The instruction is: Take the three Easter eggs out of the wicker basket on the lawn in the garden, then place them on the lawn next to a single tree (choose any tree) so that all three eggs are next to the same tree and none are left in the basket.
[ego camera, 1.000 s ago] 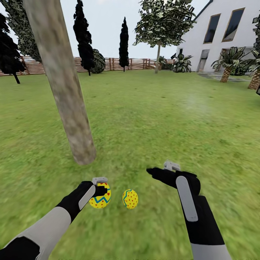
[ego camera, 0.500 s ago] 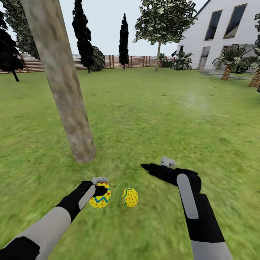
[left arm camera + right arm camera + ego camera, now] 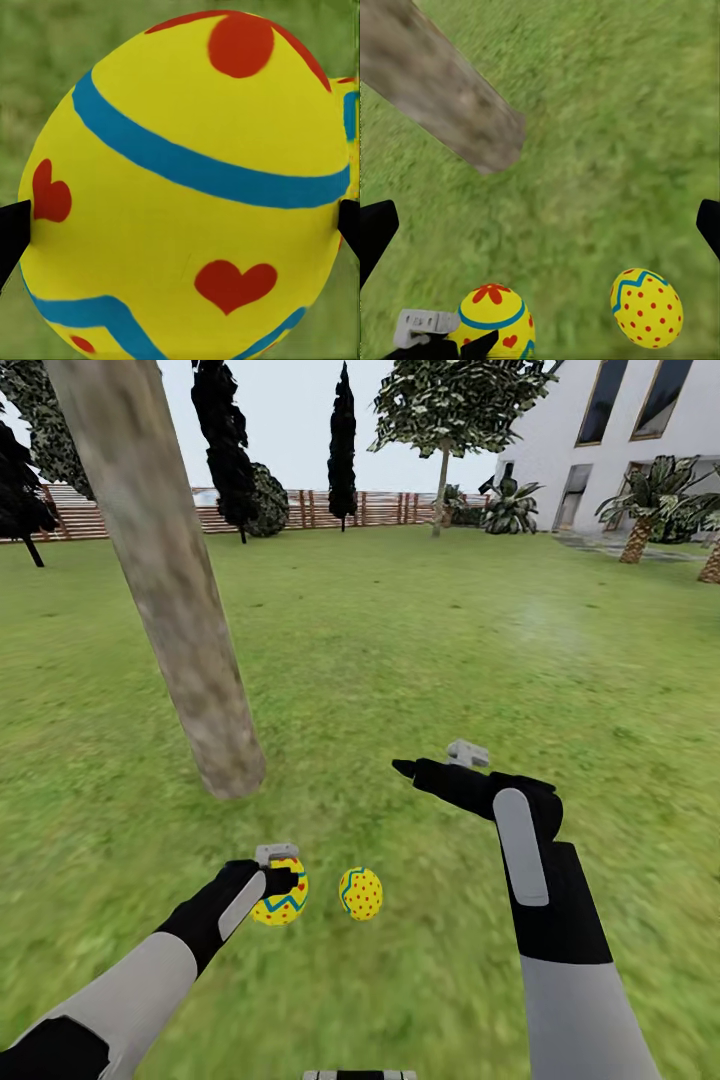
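- Lawn [image 3: 420, 640]: mottled green grass runs from the robot to a slatted fence [image 3: 330, 508] and a white house [image 3: 620, 430]. No basket is to be seen from here, so whether any egg remains in one cannot be judged.
- Tree [image 3: 170, 580]: a thick grey-brown trunk meets the grass ahead and to the left, near both eggs on view.
- Right claw [image 3: 425, 765]: raised above the grass, right of the eggs, carrying nothing. In the right wrist view its two dark tips sit at opposite edges, so the jaws stand wide.
- Left claw [image 3: 283, 872]: low over the grass, closed on the heart-marked egg [image 3: 187, 187]. In the left wrist view a dark pad [image 3: 11, 232] presses each flank of the shell.
- Dotted egg [image 3: 360, 893]: lying free on the grass just beside the held egg, apart from it and near the trunk.
- Step in hand, as judged: setting the held egg down by the trunk. Lower until the shell rests on the grass, part the jaws slowly so it does not roll, and lift straight up, clear of the dotted egg.
- Third egg: not located.
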`<state>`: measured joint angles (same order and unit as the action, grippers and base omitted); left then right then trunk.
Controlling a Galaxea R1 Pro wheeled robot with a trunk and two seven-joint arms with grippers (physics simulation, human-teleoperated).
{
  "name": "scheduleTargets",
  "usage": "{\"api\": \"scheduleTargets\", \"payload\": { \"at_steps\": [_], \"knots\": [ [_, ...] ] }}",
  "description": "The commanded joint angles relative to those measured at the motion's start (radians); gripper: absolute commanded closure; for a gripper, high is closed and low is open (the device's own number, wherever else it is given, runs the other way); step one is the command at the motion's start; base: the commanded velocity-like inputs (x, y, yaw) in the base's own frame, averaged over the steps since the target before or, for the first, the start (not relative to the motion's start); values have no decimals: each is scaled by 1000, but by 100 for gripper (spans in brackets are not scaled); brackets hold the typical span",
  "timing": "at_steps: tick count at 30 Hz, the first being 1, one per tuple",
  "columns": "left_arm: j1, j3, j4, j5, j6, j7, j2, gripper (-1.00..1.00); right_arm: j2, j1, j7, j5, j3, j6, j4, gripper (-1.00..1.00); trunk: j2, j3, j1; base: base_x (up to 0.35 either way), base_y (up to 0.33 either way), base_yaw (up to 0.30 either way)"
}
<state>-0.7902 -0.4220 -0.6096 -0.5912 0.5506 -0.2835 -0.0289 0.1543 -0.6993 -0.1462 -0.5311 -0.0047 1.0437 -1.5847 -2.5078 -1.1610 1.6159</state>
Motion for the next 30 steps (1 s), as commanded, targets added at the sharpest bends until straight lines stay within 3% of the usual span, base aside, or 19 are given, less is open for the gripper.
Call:
{"api": "scheduleTargets", "payload": {
  "at_steps": [1,5,8,30],
  "knots": [
    [0,-7,-24,-10,1,-14,-1,100,1,-1,-11,-10,0,3,0,-100,0,-1,0,0,0,0],
    [1,-6,-156,-10,-1,-48,-1,100,1,-1,-16,-10,6,3,0,-100,-1,-5,0,0,0,0],
    [2,-7,-180,-10,-1,-56,-2,100,1,-1,-17,-9,7,3,0,-100,-1,-16,2,0,0,0],
    [2,-7,-173,-9,-46,-66,-2,100,1,-5,-18,-10,7,3,0,-100,-6,-101,12,0,0,0]
  ]
}}
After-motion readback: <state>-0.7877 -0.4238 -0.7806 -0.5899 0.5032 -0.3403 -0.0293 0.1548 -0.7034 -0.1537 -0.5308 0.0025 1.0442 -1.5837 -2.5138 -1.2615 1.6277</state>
